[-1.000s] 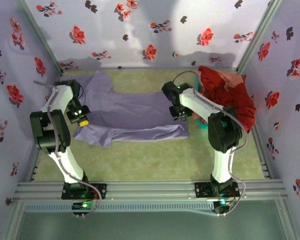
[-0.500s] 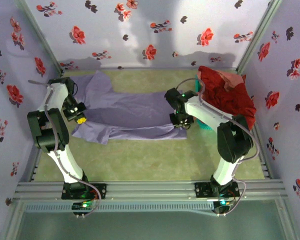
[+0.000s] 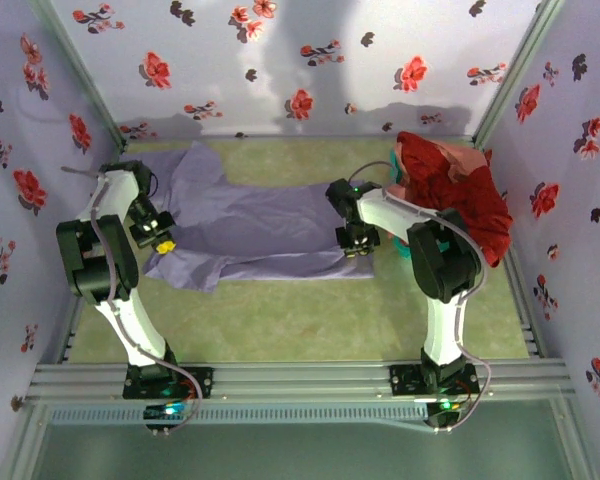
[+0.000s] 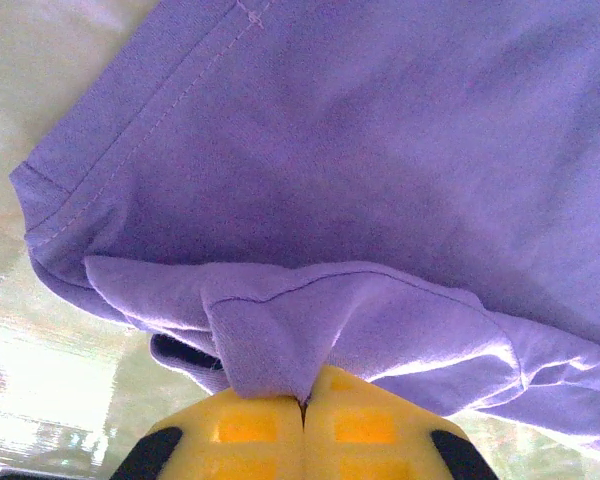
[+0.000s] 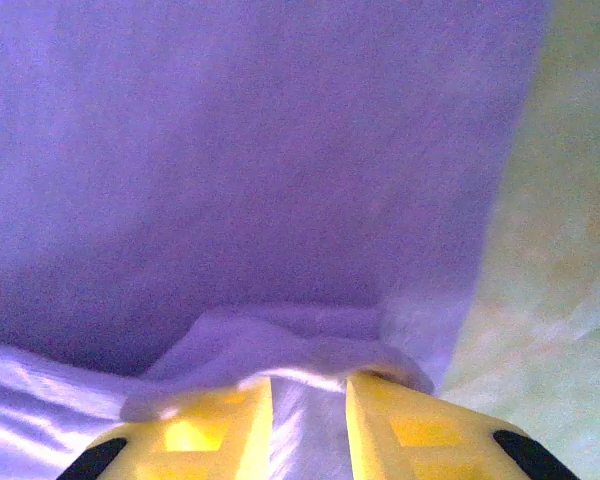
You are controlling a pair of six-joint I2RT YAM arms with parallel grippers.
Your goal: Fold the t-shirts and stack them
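I work both ends of one lavender t-shirt (image 3: pixel 260 225), which lies spread on the green table (image 3: pixel 280 310) with its long axis running side to side, from one arm across to the other. My left gripper (image 3: pixel 163 240) sits at the shirt's left end, on its near edge. Its yellow fingers (image 4: pixel 250 425) are pressed fully together on a small fold of the purple cloth, so that end is held. My right gripper (image 3: pixel 358 245) sits at the opposite end, also on the near edge. There the fingers (image 5: pixel 400 430) stand a narrow gap apart with a ridge of fabric bunched between them, and I cannot tell whether that pinch is firm.

What matters for the next move is that the shirt's body stretches away from both sets of fingers, towards the back wall. I judge that any fold must carry the near edge that way, with both hands moving in step so the cloth stays taut between them. The red t-shirts (image 3: pixel 460 195) are heaped just beyond my right arm, clear of the lavender one.
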